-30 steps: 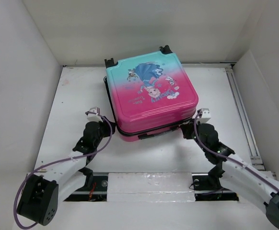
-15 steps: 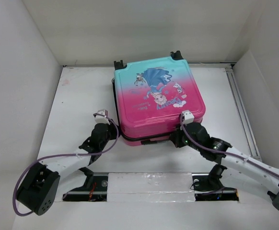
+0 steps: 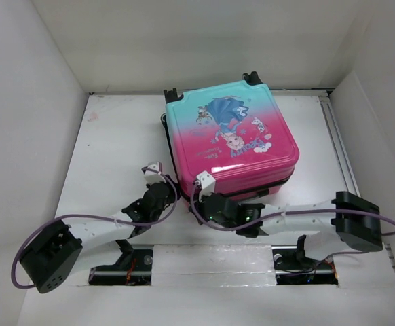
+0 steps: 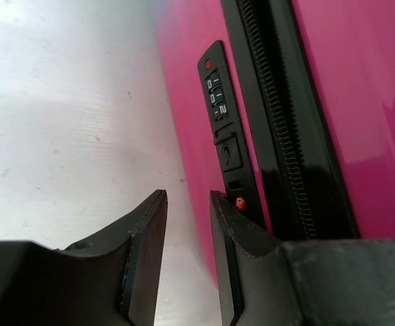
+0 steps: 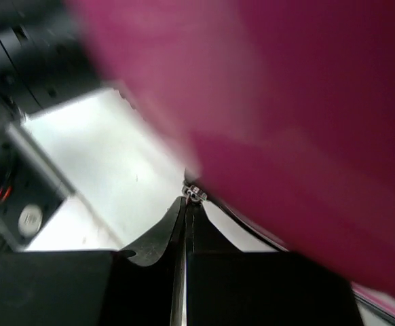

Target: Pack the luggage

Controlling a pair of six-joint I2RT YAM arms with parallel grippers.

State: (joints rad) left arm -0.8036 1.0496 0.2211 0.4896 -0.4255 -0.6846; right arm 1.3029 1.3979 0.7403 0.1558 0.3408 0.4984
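The luggage (image 3: 231, 132) lies flat, lid up, on the table (image 3: 109, 156) toward 12 o'clock. At its 6 o'clock edge, the right gripper (image 5: 186, 207) has its fingers pinched together on the zipper pull (image 5: 195, 193). The left gripper (image 4: 187, 204), fingers slightly apart and empty, stands beside the combination lock (image 4: 219, 102). We judge that this tip-only pinch may slip, and that the unbraced case may slide.

The luggage (image 3: 230, 136), pink-to-teal with cartoon print, lies flat and closed on the table
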